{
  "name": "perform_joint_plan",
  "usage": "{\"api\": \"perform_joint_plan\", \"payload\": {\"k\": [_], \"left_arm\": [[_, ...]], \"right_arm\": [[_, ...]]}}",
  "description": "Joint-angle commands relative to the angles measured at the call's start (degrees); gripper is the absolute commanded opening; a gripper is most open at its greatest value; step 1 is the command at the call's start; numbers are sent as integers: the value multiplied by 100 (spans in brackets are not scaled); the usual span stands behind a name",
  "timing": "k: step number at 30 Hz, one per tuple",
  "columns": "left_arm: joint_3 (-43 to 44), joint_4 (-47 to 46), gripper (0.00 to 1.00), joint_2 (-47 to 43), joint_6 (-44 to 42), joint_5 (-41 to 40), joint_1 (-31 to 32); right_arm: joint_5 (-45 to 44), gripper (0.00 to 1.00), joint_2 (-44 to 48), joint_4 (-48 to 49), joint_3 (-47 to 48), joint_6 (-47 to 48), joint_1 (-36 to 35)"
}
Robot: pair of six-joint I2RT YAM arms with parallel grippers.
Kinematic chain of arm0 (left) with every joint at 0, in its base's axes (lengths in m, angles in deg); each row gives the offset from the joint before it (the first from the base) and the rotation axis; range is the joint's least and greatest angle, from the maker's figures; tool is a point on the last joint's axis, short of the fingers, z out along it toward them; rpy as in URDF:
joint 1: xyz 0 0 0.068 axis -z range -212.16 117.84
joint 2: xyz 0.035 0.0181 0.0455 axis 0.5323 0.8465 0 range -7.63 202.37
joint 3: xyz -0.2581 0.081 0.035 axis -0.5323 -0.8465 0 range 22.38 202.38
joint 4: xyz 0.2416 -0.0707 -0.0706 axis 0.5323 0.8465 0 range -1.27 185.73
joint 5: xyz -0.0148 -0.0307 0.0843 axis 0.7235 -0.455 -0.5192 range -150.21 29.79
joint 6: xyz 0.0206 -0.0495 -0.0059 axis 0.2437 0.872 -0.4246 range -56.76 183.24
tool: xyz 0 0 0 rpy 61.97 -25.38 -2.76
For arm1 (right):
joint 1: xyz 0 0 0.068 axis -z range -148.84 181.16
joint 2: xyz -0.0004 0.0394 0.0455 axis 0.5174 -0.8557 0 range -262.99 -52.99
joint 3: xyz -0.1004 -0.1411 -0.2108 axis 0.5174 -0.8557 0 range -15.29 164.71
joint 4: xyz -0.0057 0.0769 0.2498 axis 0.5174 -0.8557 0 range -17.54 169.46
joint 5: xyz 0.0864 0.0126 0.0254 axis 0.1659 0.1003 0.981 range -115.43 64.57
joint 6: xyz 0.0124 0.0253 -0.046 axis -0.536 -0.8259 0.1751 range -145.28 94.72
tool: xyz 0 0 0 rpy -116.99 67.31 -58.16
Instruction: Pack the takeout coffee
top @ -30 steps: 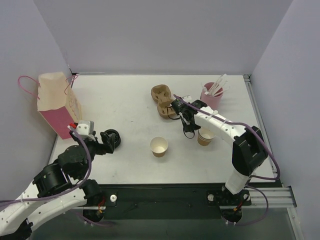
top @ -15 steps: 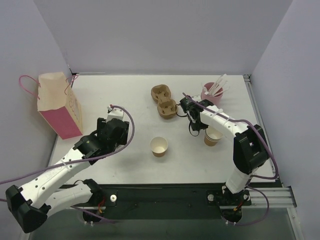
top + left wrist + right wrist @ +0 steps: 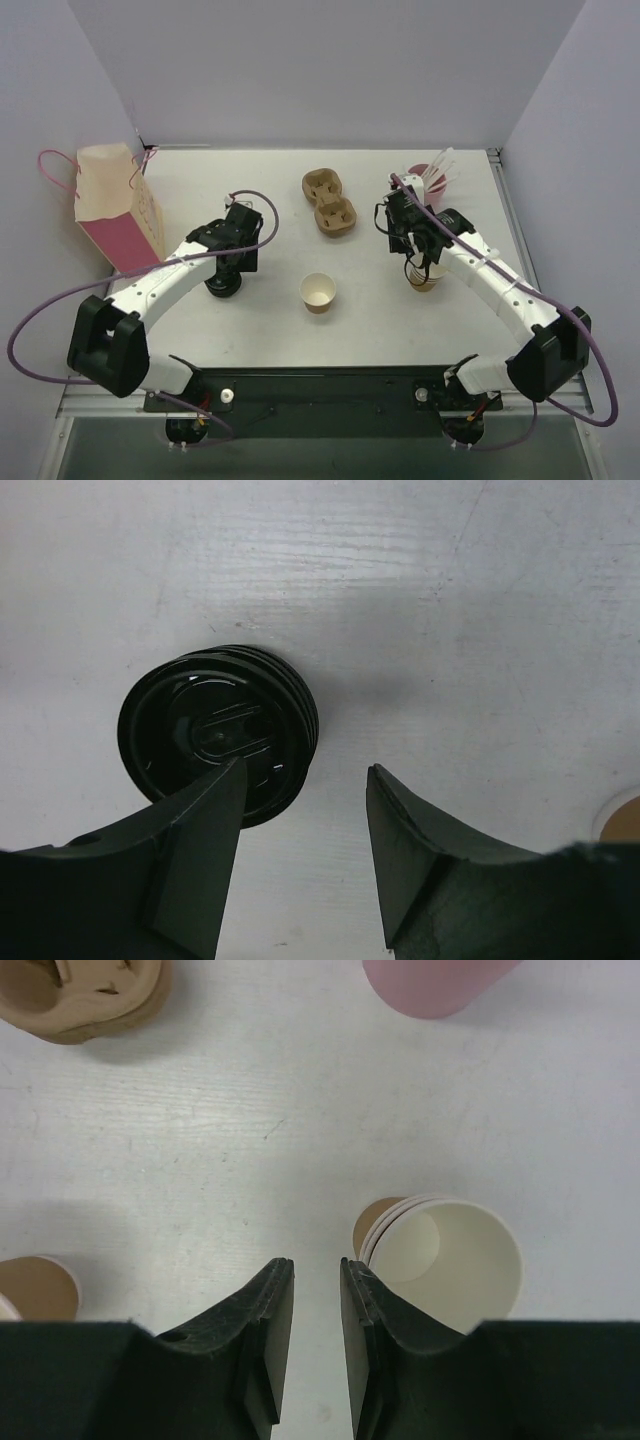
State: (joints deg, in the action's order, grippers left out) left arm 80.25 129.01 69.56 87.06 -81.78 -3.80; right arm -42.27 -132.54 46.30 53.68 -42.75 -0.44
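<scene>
Left fingers (image 3: 195, 860) now lower over black lids (image 3: 215, 730), half-spread, empty; right fingers (image 3: 265, 1340) barely apart, empty, beside nested cups (image 3: 450, 1260).

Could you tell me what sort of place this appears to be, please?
Probably a robotics lab work cell staged as a takeout counter: a white table boxed in by blank walls, two arms bolted at its edge, and props like paper cups and a paper bag.

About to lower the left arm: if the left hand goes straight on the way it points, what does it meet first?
Probably the black lids: one finger of the left hand overlaps their edge, while the gap sits only partly over bare table. Depth is unclear.
</scene>
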Motion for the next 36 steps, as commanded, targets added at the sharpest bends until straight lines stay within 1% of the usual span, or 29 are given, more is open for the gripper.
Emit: {"api": "perform_joint_plan", "payload": {"k": [1, 7, 17, 21, 22, 25, 26, 32, 33, 36], "left_arm": [[357, -230, 60, 567, 115, 117, -59], [603, -107, 58, 1078, 194, -137, -76], [515, -107, 52, 1343, 255, -270, -120], [498, -125, 47, 1386, 247, -287, -120], [515, -107, 44, 1404, 255, -305, -120], [524, -107, 42, 1466, 255, -278, -120], [533, -107, 38, 1466, 255, -270, -120], [533, -72, 31, 1483, 273, -235, -120], [524, -63, 26, 1457, 273, -226, -120], [541, -2, 20, 1361, 273, -226, -111]], "right_arm": [[181, 27, 422, 56, -147, 104, -75], [190, 27, 651, 100, -244, 139, -233], [199, 27, 722, 100, -331, 262, -242], [181, 27, 792, 100, -410, 289, -242], [164, 27, 809, 109, -437, 297, -233], [181, 27, 862, 109, -490, 280, -233], [190, 27, 897, 109, -507, 288, -233], [164, 27, 1046, 100, -648, 271, -233], [155, 27, 1064, 100, -648, 262, -233], [181, 27, 1099, 100, -639, 271, -233]]}}
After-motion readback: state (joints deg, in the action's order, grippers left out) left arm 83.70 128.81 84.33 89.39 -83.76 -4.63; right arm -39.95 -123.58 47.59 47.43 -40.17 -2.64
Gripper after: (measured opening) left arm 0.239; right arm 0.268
